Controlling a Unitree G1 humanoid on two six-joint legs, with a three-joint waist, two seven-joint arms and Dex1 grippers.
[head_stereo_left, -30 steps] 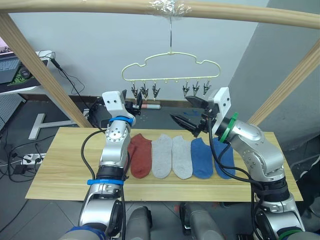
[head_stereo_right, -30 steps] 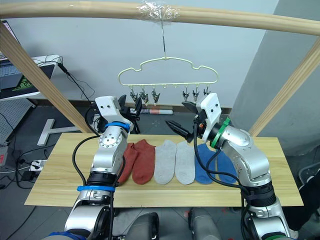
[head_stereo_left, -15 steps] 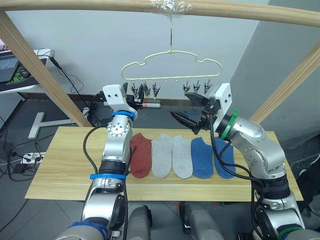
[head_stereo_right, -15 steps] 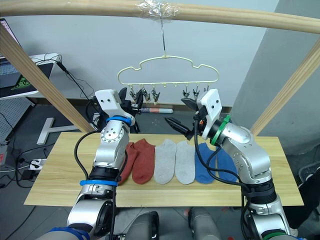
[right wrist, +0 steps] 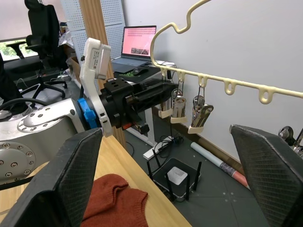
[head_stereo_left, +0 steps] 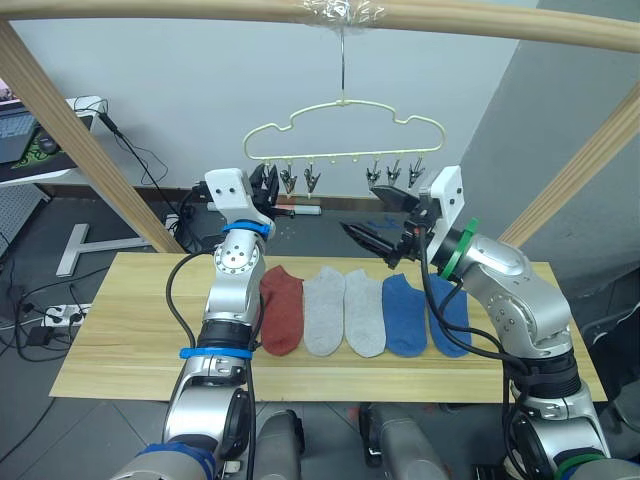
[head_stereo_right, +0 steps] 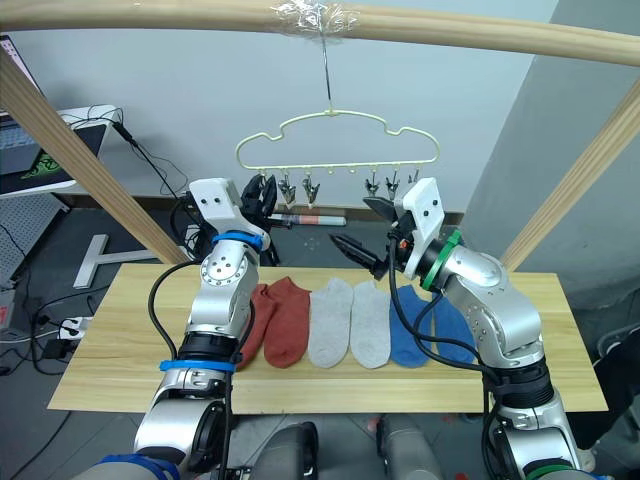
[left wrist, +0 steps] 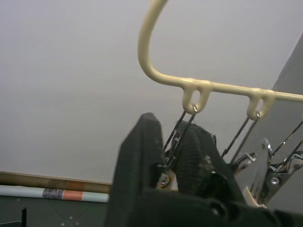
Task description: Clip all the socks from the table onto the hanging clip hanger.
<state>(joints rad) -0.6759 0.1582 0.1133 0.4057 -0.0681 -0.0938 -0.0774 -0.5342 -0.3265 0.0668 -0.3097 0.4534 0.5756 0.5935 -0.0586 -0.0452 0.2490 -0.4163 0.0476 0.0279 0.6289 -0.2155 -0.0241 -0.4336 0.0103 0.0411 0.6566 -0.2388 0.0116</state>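
Note:
The pale-yellow clip hanger (head_stereo_left: 340,128) hangs by its hook from the top pole. My left gripper (head_stereo_left: 266,186) is raised to the hanger's leftmost clip (left wrist: 171,144), and its two fingers are shut on that clip. My right gripper (head_stereo_left: 360,213) hovers wide open and empty above the socks, below the hanger's right group of clips (head_stereo_left: 392,175). On the table (head_stereo_left: 120,340) the socks lie side by side: rust-red (head_stereo_right: 290,320), a second rust-red (head_stereo_right: 256,318) partly behind my left arm, two light grey (head_stereo_left: 324,310) (head_stereo_left: 364,312) and two blue (head_stereo_left: 404,314) (head_stereo_left: 448,320).
A wooden pole frame surrounds the table: a top pole (head_stereo_left: 200,10) and slanted poles at the left (head_stereo_left: 80,140) and right (head_stereo_left: 590,160). A laptop (head_stereo_left: 15,135) sits on a desk at the far left. A power strip (head_stereo_left: 60,318) lies on the floor.
My left gripper has risen to the leftmost clip and its fingers now pinch it. The right gripper stayed put. The socks have not moved.

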